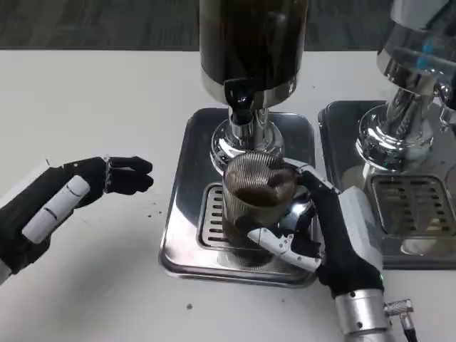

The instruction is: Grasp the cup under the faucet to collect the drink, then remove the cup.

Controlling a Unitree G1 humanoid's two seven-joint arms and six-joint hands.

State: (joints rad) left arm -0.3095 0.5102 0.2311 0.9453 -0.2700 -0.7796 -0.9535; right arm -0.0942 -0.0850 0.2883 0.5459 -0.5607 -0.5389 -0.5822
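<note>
Right hand (335,239) wraps the ribbed clear glass cup (253,206), dark drink inside, sitting on the steel drip tray (182,235) under the black faucet (239,107) just ahead of the fingers. Left hand (71,196) waits well off, holding nothing, fingers loosely curled. Keep cup upright, grip firm, draw back level.

You are looking at a second dispenser (417,78) standing at the right edge of the white tabletop (92,100), its chrome body shining above a steel drip tray (335,153) with a slotted grate (413,203). A few dark specks (153,211) are lying on the tabletop. Grey carpeted floor (100,21) is showing beyond the far edge.
</note>
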